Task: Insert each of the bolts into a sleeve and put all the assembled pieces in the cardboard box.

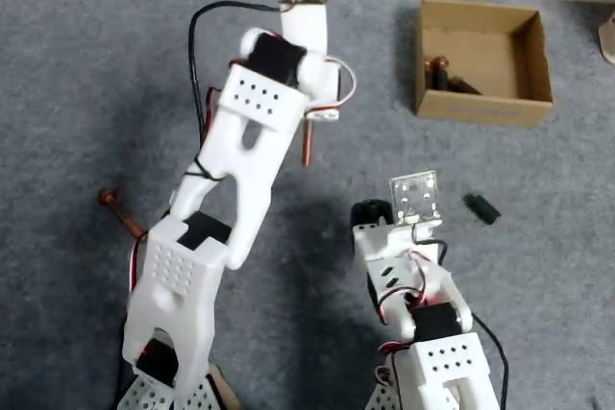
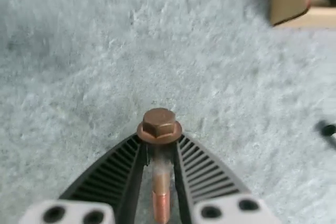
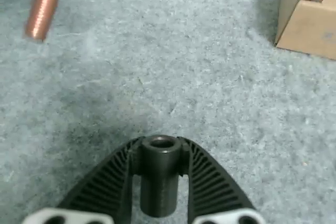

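Note:
My left gripper [image 2: 159, 148] is shut on a copper bolt [image 2: 159, 129], its hex head facing up toward the camera and its threaded end toward the wrist. From above, that bolt [image 1: 307, 141] hangs under the left arm's wrist, above the grey carpet. My right gripper [image 3: 159, 158] is shut on a black sleeve [image 3: 159, 169], bore facing outward; the same sleeve [image 1: 370, 213] is at the right arm's tip. The bolt's threaded end [image 3: 44, 6] lies off to one side in the right wrist view. The cardboard box [image 1: 480, 103] at the back right holds assembled pieces [image 1: 442, 74].
Another copper bolt [image 1: 120, 213] lies on the carpet at the far left, partly behind the left arm. A loose black sleeve [image 1: 480, 207] rests on the carpet right of the right arm. Open carpet stretches between the arms and the box.

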You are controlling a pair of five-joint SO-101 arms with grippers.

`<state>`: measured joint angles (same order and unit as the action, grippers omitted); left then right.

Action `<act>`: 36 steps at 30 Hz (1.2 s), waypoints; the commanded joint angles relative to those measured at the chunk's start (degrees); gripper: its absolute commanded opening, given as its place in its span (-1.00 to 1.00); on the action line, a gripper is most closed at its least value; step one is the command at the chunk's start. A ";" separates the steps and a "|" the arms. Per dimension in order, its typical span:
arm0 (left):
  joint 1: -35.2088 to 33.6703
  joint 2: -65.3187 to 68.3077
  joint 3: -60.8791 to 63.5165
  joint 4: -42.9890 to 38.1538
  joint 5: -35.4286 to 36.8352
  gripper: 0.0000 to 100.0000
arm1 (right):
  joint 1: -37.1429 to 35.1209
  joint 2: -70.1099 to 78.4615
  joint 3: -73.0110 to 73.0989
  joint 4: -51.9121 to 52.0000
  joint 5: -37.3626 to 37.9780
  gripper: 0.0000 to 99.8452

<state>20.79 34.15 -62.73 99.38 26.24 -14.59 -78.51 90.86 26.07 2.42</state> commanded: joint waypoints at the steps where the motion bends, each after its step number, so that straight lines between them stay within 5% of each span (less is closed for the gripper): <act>1: -0.57 -2.07 -11.47 1.05 -0.18 -0.99 | -0.40 -0.92 -0.31 -1.54 -0.53 -0.99; 7: -0.48 -1.45 -24.31 1.23 4.66 -0.99 | -0.13 -1.01 -0.75 -1.36 -5.19 -0.99; 16: 3.91 -1.89 -22.90 1.58 8.26 -0.99 | -0.04 -1.01 -1.01 3.03 -5.27 -0.99; 31: 4.70 -29.58 20.00 1.05 3.87 -0.99 | -0.13 -1.01 -4.35 7.43 -5.27 -0.99; 36: 3.65 -37.67 33.45 -7.21 3.52 -0.99 | -0.84 -1.54 -4.35 7.43 -5.27 -0.99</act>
<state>24.92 3.47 -35.03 96.84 30.29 -14.59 -78.51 90.68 33.27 -2.42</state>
